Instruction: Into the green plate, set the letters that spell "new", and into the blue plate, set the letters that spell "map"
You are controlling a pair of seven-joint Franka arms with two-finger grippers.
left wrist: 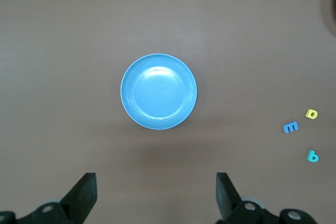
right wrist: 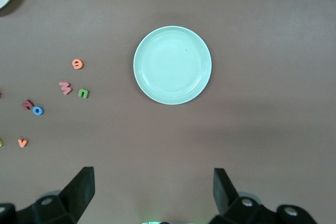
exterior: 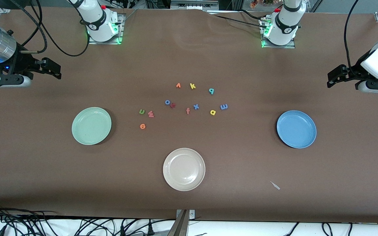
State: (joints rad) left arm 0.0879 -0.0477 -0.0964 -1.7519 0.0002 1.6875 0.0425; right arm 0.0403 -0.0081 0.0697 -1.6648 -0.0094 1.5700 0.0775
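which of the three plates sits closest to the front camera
The beige plate; it lies lower in the front view than the green plate and blue plate.

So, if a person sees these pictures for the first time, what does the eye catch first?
Probably the three plates: the green plate toward the right arm's end, the blue plate toward the left arm's end, and a beige plate nearest the front camera. Next, the small colourful foam letters scattered mid-table, farther from the camera than the beige plate.

tabletop (exterior: 44, 170): matt brown cloth | blue plate (left wrist: 158, 92): smooth, glossy plastic | green plate (right wrist: 172, 65): smooth, slight sheen
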